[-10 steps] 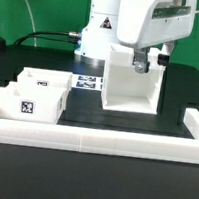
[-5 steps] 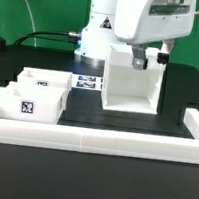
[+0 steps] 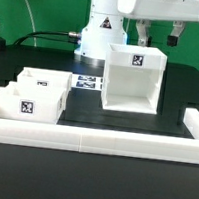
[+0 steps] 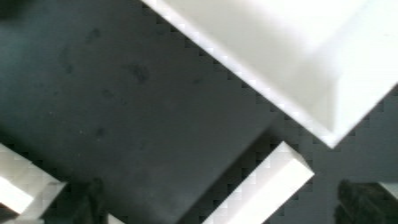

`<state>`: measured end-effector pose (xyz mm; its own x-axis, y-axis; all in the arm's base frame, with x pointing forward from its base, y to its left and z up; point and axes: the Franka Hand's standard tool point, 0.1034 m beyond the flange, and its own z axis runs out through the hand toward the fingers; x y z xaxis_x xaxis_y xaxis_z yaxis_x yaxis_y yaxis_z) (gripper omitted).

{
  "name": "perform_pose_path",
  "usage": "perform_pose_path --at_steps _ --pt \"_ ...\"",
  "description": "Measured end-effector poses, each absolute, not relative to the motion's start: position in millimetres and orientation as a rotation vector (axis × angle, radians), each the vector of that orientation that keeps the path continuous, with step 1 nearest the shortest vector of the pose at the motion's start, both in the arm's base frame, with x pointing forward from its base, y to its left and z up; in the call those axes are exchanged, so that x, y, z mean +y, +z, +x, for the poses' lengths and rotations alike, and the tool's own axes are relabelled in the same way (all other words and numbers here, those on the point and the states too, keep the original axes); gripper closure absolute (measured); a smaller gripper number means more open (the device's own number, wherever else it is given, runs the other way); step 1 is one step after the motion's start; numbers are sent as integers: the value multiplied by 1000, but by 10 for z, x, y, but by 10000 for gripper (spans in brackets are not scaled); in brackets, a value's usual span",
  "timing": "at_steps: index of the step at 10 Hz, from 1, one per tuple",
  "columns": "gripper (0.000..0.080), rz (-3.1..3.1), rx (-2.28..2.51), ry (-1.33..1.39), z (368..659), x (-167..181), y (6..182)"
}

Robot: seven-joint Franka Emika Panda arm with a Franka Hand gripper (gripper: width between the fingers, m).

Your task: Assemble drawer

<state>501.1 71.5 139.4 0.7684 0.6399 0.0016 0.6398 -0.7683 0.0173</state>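
The shell [image 3: 130,83] seems placed, the jaws hang open and empty above it; next they should probably fetch a tray [image 3: 28,105].

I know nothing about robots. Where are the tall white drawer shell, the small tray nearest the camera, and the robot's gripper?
drawer shell [image 3: 132,86], exterior view: its white face below the tag.
front tray [image 3: 28,107], exterior view: the tag on its front wall.
gripper [image 3: 158,38], exterior view: midway between its two fingertips.

Even bright light; wrist view blurred, shell [image 3: 116,81] perhaps overexposed.
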Motion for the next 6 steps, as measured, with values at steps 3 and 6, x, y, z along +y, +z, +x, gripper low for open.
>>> perform_pose_path --at_steps 3,6 --pt "150 2959 1010 23 5004 694 1389" --pt "150 3053 625 71 4704 722 1387"
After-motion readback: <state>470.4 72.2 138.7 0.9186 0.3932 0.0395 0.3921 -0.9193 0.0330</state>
